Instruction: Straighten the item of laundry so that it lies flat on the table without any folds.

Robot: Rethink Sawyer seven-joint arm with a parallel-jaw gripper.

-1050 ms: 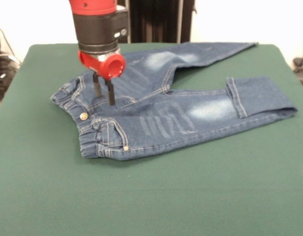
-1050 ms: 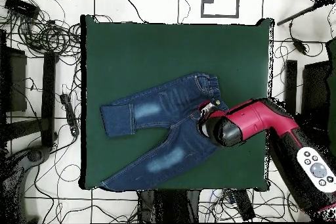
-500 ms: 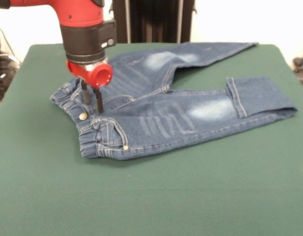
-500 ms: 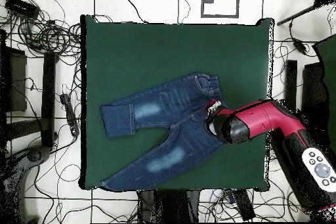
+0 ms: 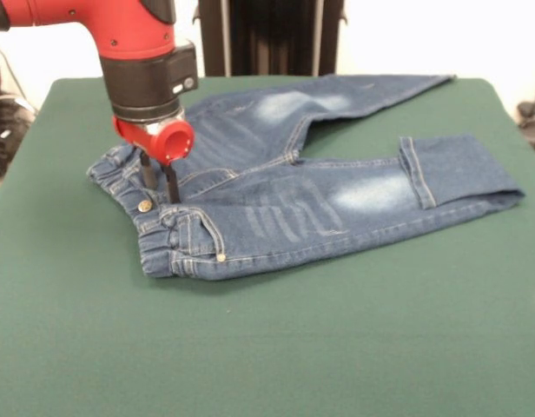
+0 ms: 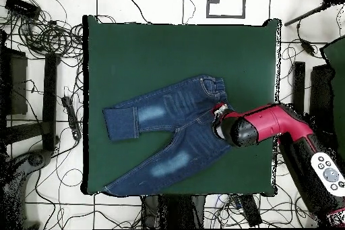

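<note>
The little jeans (image 5: pixel 293 187) lie on the green worktop (image 5: pixel 276 347), towards its far half in the front view, waistband to the left and legs running off to the right. The far leg stretches out to the worktop's far right corner. The near leg is shorter to the eye, because its cuff end (image 5: pixel 459 169) is folded back over itself, a clear crease across it. Pale faded patches show on both thighs.

The red and black arm (image 5: pixel 133 43) comes down over the waistband end. Its claw (image 5: pixel 160 180) stands upright with its two dark fingers (image 5: pixel 173 184) a little apart, tips down on the denim just beside the metal button (image 5: pixel 146 206) and the gathered elastic. The fingers look slightly spread, with nothing visibly pinched between them.

From above, the arm (image 6: pixel 269 125) covers the waist, and the jeans (image 6: pixel 162 129) sprawl left of it.
</note>
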